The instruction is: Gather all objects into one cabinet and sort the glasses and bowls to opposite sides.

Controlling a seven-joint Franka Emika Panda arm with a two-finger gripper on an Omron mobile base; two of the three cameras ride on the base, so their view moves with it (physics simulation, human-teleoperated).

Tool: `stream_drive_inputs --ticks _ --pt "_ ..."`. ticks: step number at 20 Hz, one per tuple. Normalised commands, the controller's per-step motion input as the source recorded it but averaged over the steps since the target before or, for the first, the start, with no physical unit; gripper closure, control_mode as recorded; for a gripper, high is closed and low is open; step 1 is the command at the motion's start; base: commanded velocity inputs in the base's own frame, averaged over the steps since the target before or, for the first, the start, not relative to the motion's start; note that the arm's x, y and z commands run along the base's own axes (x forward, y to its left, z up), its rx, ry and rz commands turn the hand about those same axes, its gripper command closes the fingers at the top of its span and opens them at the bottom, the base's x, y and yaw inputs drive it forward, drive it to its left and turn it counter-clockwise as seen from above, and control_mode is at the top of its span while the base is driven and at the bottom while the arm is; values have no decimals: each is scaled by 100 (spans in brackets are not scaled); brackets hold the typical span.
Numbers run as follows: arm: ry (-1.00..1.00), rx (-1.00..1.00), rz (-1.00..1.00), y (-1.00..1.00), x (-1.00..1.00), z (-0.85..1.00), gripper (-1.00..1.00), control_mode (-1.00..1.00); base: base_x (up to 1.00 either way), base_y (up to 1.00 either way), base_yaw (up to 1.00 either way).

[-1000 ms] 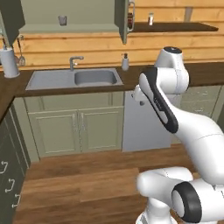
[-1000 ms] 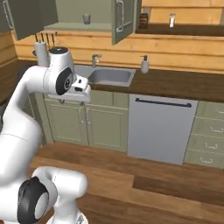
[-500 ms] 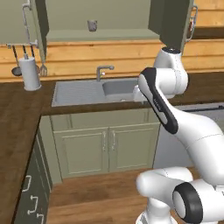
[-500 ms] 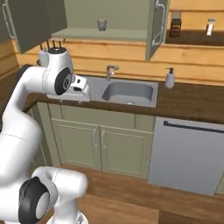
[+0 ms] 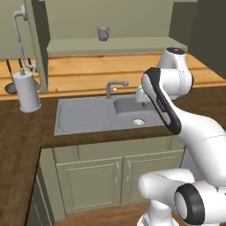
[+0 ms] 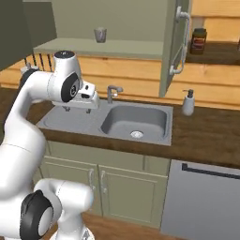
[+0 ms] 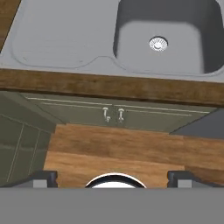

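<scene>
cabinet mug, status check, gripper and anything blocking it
Gripper open, empty, high in front of the sink. Mug upright on the open cabinet's shelf, untouched. Faucet stands between arm and shelf.

Base views flank the arm, both facing the sink [image 5: 106, 115], hand view overhead (looking down)

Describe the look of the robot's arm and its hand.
The arm is glossy white with rounded, bulbous links, a black band along one link and dark grey discs at its joints. The hand ends in two small dark finger tips. No cables are visible.
</scene>
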Motion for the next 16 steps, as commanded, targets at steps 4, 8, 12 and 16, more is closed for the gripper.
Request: stream_drive_inputs --ticks 4,8,12,16 --pt "0 0 0 0 0 0 -100 100 100 53 0" --pt "0 0 0 0 0 0 -100 100 100 0 0" --pt "0 0 0 0 0 0 -100 100 100 -3 1" --pt "0 0 0 0 0 0 -100 100 100 4 2"
